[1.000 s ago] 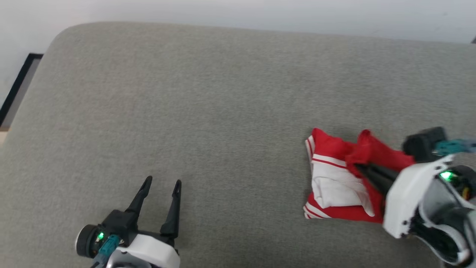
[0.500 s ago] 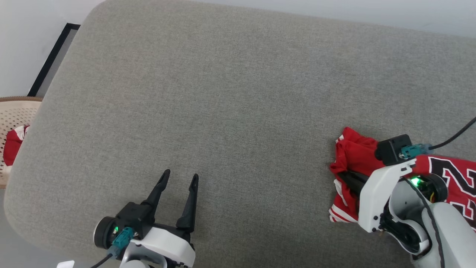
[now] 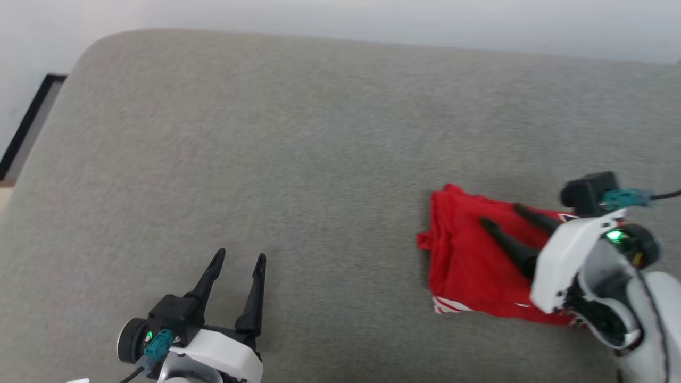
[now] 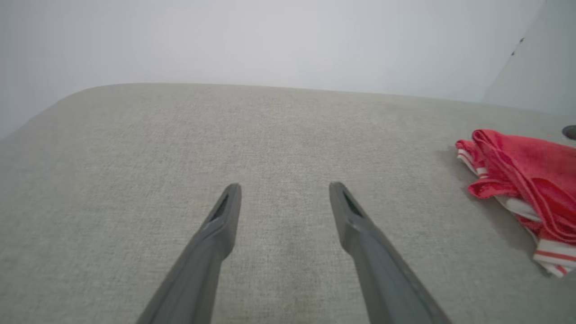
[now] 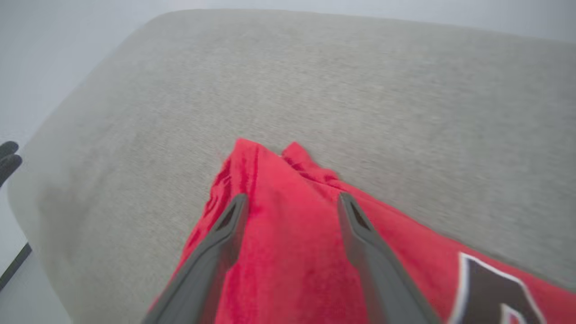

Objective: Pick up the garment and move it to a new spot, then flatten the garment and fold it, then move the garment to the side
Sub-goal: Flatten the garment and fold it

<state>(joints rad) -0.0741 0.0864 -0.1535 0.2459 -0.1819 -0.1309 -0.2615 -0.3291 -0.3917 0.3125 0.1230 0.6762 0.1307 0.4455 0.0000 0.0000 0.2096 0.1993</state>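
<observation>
The right gripper (image 3: 500, 214) hung wide open over the garment (image 3: 463, 271), holding nothing. The left gripper (image 3: 240, 254) was open and empty.

Grey fabric cushion (image 3: 266, 133), pale wall behind (image 3: 372, 16), dark strip at left (image 3: 27, 123)

The head camera looks down on the grey cushion (image 3: 319, 133), both wrist cameras sit low over it, all sharing the garment (image 3: 457, 266).
</observation>
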